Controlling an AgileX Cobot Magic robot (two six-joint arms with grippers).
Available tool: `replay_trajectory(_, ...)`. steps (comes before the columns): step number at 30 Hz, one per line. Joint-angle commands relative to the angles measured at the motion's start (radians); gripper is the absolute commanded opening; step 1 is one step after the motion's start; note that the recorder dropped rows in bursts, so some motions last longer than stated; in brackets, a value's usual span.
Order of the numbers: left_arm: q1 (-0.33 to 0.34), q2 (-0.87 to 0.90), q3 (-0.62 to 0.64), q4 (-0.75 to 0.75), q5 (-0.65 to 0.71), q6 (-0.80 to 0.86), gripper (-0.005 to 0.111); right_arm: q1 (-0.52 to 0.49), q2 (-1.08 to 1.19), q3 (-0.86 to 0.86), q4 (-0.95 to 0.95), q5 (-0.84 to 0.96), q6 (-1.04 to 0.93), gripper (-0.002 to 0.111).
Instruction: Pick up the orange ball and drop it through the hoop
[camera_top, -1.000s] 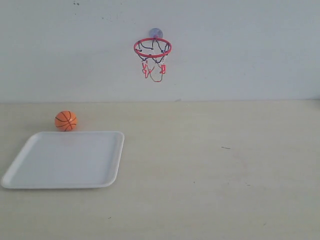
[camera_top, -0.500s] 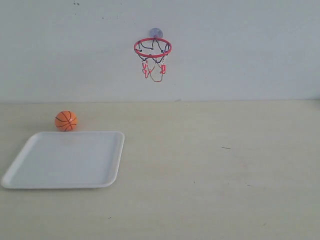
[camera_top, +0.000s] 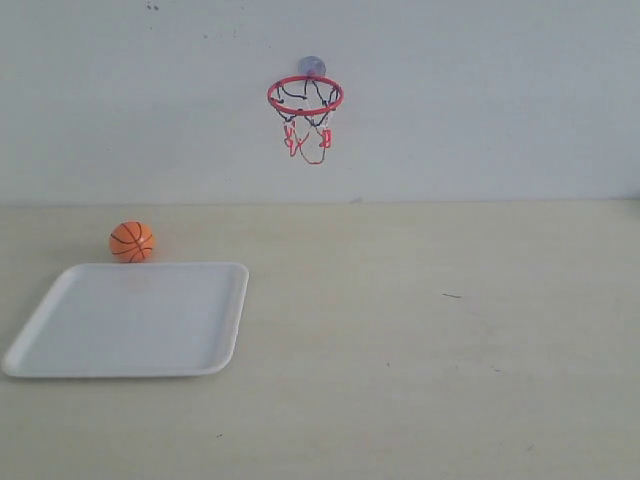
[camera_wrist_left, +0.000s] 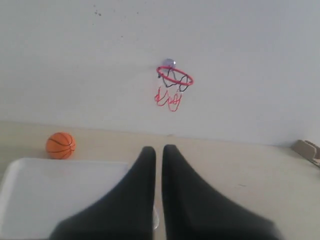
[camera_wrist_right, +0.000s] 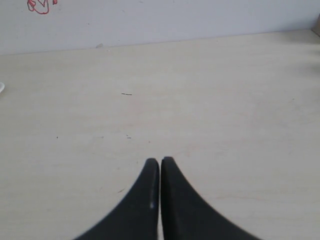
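The orange ball (camera_top: 131, 241) rests on the table just behind the white tray's far left corner; the left wrist view shows the ball (camera_wrist_left: 60, 145) too. The hoop (camera_top: 305, 96), a red ring with a dangling net, hangs on the back wall from a suction cup, and appears as the hoop (camera_wrist_left: 174, 78) in the left wrist view. My left gripper (camera_wrist_left: 158, 149) is shut with nothing in it, well short of the ball. My right gripper (camera_wrist_right: 160, 161) is shut and empty over bare table. Neither gripper shows in the exterior view.
A white tray (camera_top: 60, 300) lies flat at the left of the pale wooden table (camera_top: 430, 340). A tan object (camera_wrist_left: 309, 149) sits at the table's edge in the left wrist view. The wall (camera_top: 480, 100) closes the back.
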Motion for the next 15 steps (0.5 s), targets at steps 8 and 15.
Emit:
replay_trajectory(8,0.114,-0.008,0.132,0.041,0.003,-0.046,0.004,0.0,-0.005,-0.001,-0.007,-0.004,-0.002,0.0)
replay_trajectory(15,0.205,-0.022,0.132,0.128,0.094,-0.046,0.004,0.0,-0.005,-0.001,-0.007,-0.004,-0.002,0.0)
